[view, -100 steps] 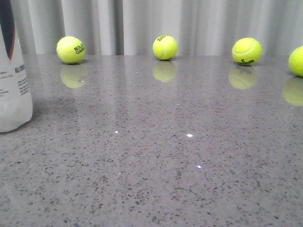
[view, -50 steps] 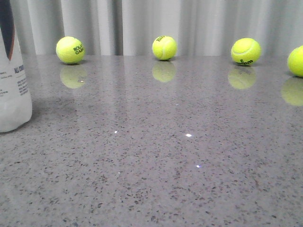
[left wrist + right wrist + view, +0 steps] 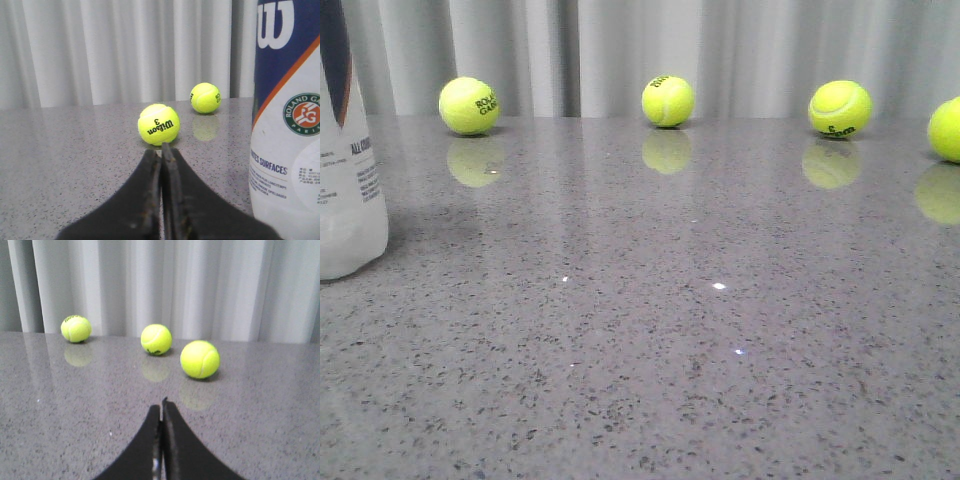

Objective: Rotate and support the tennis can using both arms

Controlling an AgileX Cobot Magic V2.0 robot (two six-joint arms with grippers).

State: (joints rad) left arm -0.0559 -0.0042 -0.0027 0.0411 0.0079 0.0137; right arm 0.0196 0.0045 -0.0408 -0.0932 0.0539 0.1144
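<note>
The tennis can stands upright at the far left edge of the front view, its white label and a navy and orange band showing. In the left wrist view the tennis can fills one side, upright, with the Wilson logo and the Roland Garros emblem. My left gripper is shut and empty, low over the table, beside the can and apart from it. My right gripper is shut and empty over bare table, with no can in its view. Neither gripper shows in the front view.
Several yellow-green tennis balls lie along the table's far edge before a grey curtain: one at the left, one in the middle, two at the right. A ball lies just beyond my left fingertips. Three balls lie ahead of my right gripper, the nearest.
The front view has shifted very slightly; the can and the balls keep their places on the table.
</note>
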